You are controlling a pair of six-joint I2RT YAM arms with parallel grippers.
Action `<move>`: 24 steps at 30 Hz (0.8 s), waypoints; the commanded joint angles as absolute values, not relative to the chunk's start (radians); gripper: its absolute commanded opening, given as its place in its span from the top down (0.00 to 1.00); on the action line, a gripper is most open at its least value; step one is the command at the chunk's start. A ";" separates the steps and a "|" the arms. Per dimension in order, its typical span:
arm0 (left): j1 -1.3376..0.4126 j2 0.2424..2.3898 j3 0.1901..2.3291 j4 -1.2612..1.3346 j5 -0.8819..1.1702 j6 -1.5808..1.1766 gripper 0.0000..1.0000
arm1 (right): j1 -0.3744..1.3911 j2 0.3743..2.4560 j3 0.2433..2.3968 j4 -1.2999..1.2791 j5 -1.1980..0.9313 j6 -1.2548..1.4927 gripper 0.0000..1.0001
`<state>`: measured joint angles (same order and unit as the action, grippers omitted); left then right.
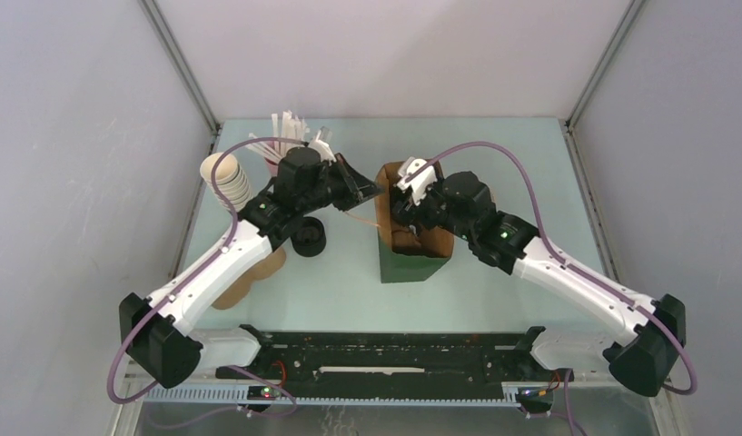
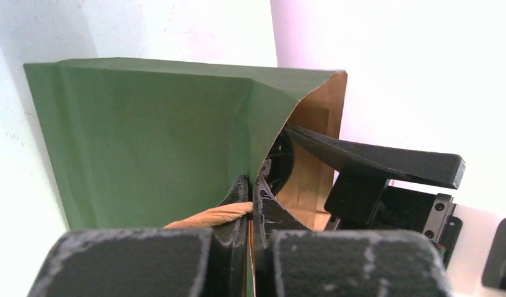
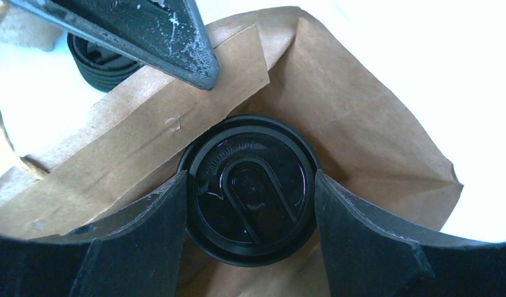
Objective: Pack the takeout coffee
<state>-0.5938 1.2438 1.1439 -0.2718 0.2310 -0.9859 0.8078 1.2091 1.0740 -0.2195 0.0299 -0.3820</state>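
Mostly, the packing looks done, with only the let-go and withdrawal left. At the far left of the surface point(image 1: 331, 291) the cups point(image 1: 223, 177) and, nearer the middle, the lids point(image 1: 308, 240) stand apart from the action and play no part now. Next comes the left end effector point(image 2: 251, 185), pinched closed on the left rim of the bag point(image 1: 410, 263) where the tan handle point(image 2: 207, 215) meets it, so the mouth is held open and the bag upright. Inside that mouth sits the coffee point(image 3: 250, 185). Its black lid is below the rim, walled in by brown paper on all sides, so the key step of getting it into the bag is achieved as far as can be seen. Whether its base rests on the bag's floor or hangs above it is hidden. The right end effector point(image 3: 250, 207) reaches into the bag from the right, its fingers point(image 3: 145, 235) set against either side of the lid, gripping the coffee. What is left, by my reading, is to lower it until it stands, part those fingers, lift the right arm out without snagging the paper, and then free the rim on the left.
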 commanded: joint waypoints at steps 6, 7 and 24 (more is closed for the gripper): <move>-0.675 1.156 1.095 -0.122 0.091 -0.976 1.00 | 0.836 1.127 1.066 -0.187 0.149 -0.206 0.70; -0.677 1.149 1.085 -0.110 0.084 -0.974 1.00 | 0.836 1.121 1.057 -0.174 0.150 -0.219 0.70; -0.670 1.192 1.120 -0.150 0.148 -1.041 1.00 | 0.837 1.139 1.052 -0.043 0.189 -0.239 0.71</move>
<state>-0.6712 1.1782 1.0790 -0.1520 0.1143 -1.0382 0.8387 1.1366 1.0351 -0.1585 0.1307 -0.3099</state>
